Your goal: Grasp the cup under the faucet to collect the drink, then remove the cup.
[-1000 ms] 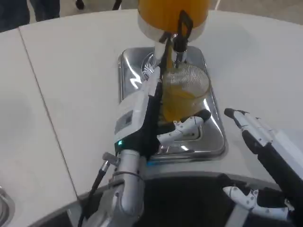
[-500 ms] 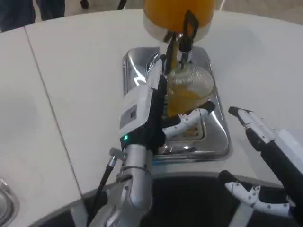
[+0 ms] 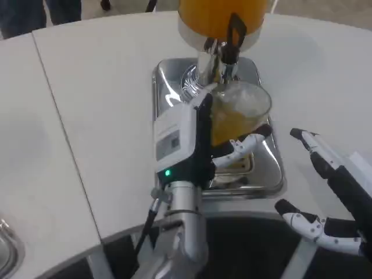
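Observation:
A clear plastic cup (image 3: 239, 114) about half full of orange drink sits over the steel drip tray (image 3: 165, 87), just below and in front of the faucet (image 3: 224, 61) of the orange drink dispenser (image 3: 220, 17). My left hand (image 3: 200, 142) grips the cup from its left side, with a finger (image 3: 247, 142) curled around its front. The cup looks slightly tilted. My right hand (image 3: 331, 192) hovers open to the right of the tray, fingers spread, holding nothing.
The white table (image 3: 93, 116) spreads to the left and right of the tray, with a seam (image 3: 58, 122) running down its left part. The table's front edge curves just below the tray. A round metal object (image 3: 7, 253) shows at the bottom left corner.
The cup, held in my left hand, has shifted forward and to the right, still under the faucet, and the drink level has risen. The right hand has drifted slightly right. The view has shifted a little.

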